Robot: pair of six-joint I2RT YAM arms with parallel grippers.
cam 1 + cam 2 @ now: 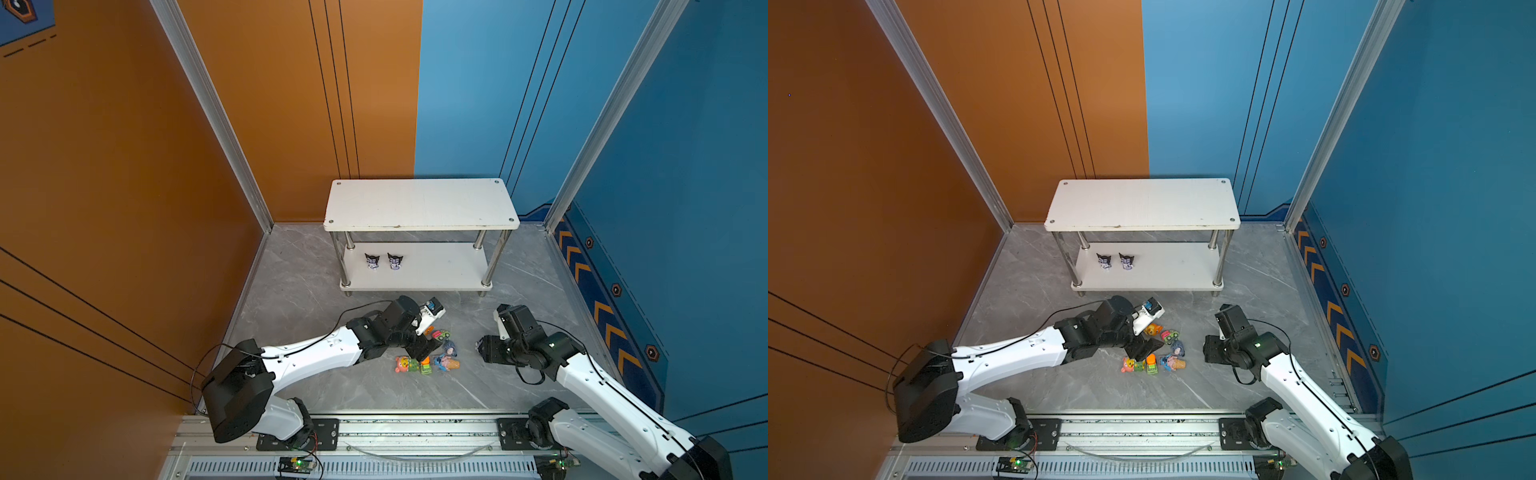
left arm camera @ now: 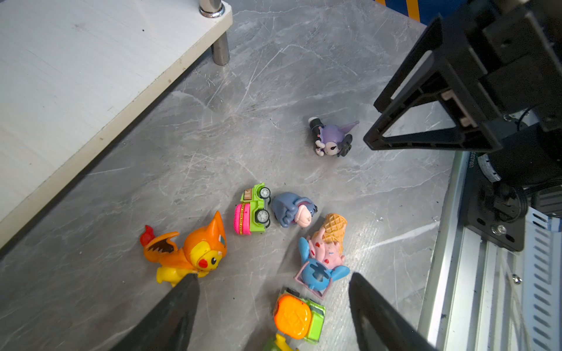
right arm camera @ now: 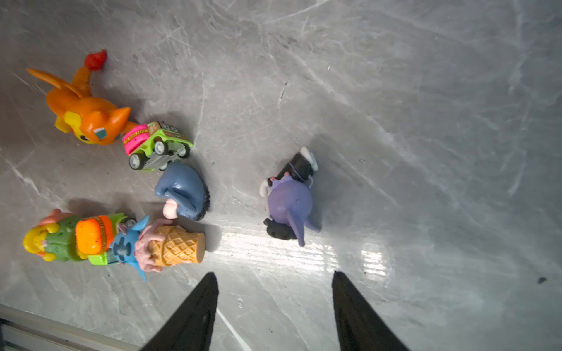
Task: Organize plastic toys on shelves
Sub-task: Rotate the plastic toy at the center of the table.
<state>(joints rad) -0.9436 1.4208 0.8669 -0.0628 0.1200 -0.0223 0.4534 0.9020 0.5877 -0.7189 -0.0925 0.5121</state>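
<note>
The shelves [image 1: 419,203] stand at the back, with two black-purple horned toys [image 1: 372,261] on the lower board. On the floor lie the orange dragon [image 2: 188,249], a pink-backed green car [image 2: 252,209], the grey donkey [image 2: 292,209], the blue one on a cone [image 2: 322,255], an orange-topped green car [image 2: 299,316] and the pink-yellow one [image 3: 39,240]. A third horned toy [image 3: 289,197] lies apart on its side. My left gripper [image 2: 273,276] hangs open over the orange-topped car. My right gripper [image 3: 273,273] is open and empty, just short of the fallen horned toy.
The grey marble floor [image 1: 316,291] is walled by an orange panel on the left and blue panels behind and on the right. An aluminium rail [image 1: 415,428] carrying both arm bases runs along the front edge. The rack's chrome leg [image 2: 220,48] stands near the toys.
</note>
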